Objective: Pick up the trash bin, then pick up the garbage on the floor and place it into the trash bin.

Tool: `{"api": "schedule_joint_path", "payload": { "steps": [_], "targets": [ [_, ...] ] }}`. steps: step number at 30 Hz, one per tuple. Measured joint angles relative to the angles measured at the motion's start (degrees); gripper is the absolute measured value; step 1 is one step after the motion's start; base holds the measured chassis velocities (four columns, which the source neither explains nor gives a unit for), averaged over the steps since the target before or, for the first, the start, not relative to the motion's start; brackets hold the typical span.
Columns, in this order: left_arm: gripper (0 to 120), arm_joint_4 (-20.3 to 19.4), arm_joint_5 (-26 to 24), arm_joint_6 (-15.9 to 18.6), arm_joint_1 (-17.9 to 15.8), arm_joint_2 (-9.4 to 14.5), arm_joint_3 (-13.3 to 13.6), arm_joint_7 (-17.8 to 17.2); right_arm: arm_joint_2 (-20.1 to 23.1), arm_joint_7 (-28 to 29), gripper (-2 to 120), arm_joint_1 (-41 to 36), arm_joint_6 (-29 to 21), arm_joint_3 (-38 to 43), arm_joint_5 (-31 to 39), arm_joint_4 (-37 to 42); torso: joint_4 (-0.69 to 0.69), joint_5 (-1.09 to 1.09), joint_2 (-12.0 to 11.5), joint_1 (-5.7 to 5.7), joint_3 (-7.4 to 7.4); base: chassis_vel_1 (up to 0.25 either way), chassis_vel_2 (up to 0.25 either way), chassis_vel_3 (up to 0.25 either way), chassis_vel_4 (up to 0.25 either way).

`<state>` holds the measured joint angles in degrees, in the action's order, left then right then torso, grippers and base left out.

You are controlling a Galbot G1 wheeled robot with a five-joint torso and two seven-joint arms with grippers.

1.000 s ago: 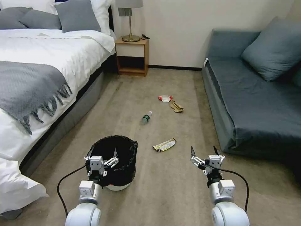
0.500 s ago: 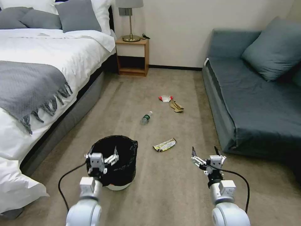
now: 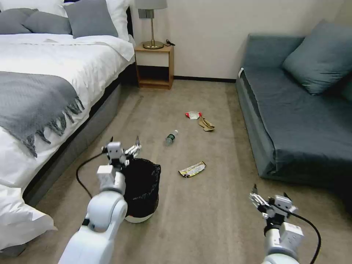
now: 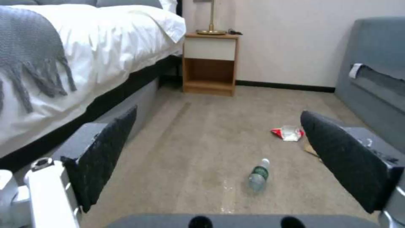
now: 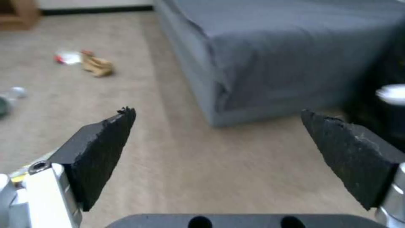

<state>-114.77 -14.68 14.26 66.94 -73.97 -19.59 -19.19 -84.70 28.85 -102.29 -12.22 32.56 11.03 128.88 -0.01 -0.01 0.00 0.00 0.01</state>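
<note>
Left pincer (image 3: 124, 143) agape above trash bin (image 3: 141, 183), seemingly clear of rim.

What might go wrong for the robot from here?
1. The left pincer hangs open above the trash bin's far rim; closing on loose black bag alone could let the bin slip.
2. The bottle lies on its side and may roll if nudged.
3. The red-and-white packet touches the tan scrap, so one grab could drag both.
</note>
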Motion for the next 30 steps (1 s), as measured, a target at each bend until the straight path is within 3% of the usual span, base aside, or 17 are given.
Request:
{"api": "schedule_joint_path", "payload": {
  "steps": [2,4,11,26,28,30],
  "targets": [
    [96,0.3,0.0,0.1,0.1,0.1,0.0,-0.2,1.4,4.4,100,-1.0,-1.9,0.8,3.2,0.6,-0.01,-0.04,0.0,0.0,0.0,0.0,0.0,0.0,0.0],
    [96,0.4,0.0,0.4,0.3,0.1,-0.1,-0.5,2.4,5.3,100,-0.2,-2.2,1.0,4.3,-0.2,0.01,0.04,0.0,0.0,0.0,0.0,0.0,0.0,0.0],
    [95,0.4,-0.4,1.1,0.7,0.3,-0.1,-1.3,2.8,5.4,100,0.1,-2.2,1.1,4.5,-0.7,0.02,0.01,0.0,0.0,0.0,0.0,0.0,0.0,0.0],
    [94,-3.1,-2.9,3.6,2.8,3.0,-2.4,-3.1,3.7,5.3,100,0.1,0.4,1.1,3.2,-3.3,0.0,0.01,0.0,0.0,-0.01,0.0,0.0,0.0,0.0],
    [93,-5.5,-6.0,6.4,4.0,4.6,-3.9,-4.9,3.8,5.2,100,0.4,0.9,0.8,2.8,-3.8,0.01,0.01,0.0,0.0,-0.01,0.0,0.0,0.0,0.0],
    [93,-5.5,-6.0,6.4,4.0,4.6,-3.9,-4.9,3.8,5.2,100,0.4,0.9,0.8,2.8,-3.8,0.01,0.01,0.0,0.0,-0.01,0.0,0.0,0.0,0.0]
  ]
}}
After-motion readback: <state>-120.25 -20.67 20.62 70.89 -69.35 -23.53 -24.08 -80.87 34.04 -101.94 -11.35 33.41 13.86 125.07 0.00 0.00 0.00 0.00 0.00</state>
